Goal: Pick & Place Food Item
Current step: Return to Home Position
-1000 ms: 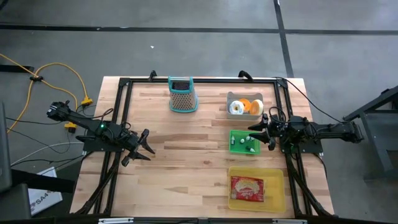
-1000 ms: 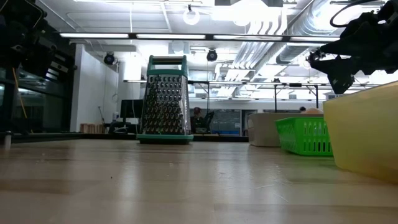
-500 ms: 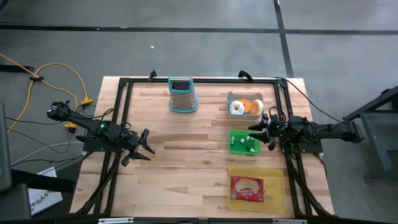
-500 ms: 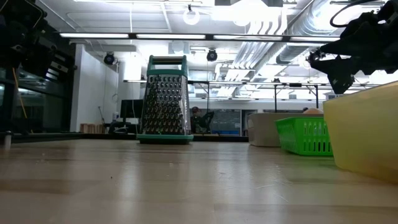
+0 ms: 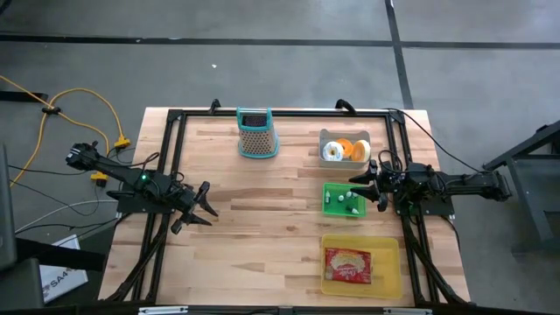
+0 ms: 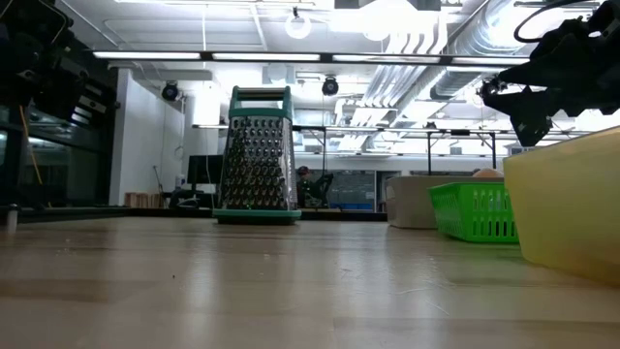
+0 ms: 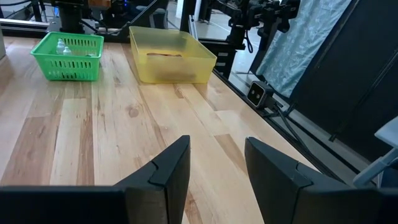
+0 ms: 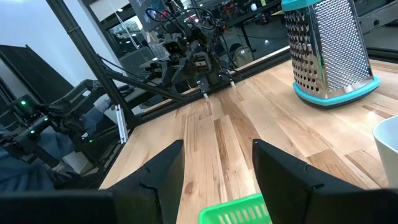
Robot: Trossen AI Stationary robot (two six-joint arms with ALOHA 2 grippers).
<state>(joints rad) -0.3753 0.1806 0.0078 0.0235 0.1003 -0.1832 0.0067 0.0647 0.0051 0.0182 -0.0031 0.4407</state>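
Donuts (image 5: 333,152) lie in the gray bin (image 5: 322,140) on the right side of the counter (image 5: 262,227): I see one white-iced ring, the rest orange. Left pincer (image 5: 203,203) hangs over bare wood, fingers apart. Right pincer (image 5: 360,188) hangs at the edge of the green basket (image 5: 343,208), fingers likewise apart.

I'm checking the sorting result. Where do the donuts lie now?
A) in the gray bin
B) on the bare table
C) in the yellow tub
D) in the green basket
A: the high view shows the donuts inside the gray bin, next to the green basket.
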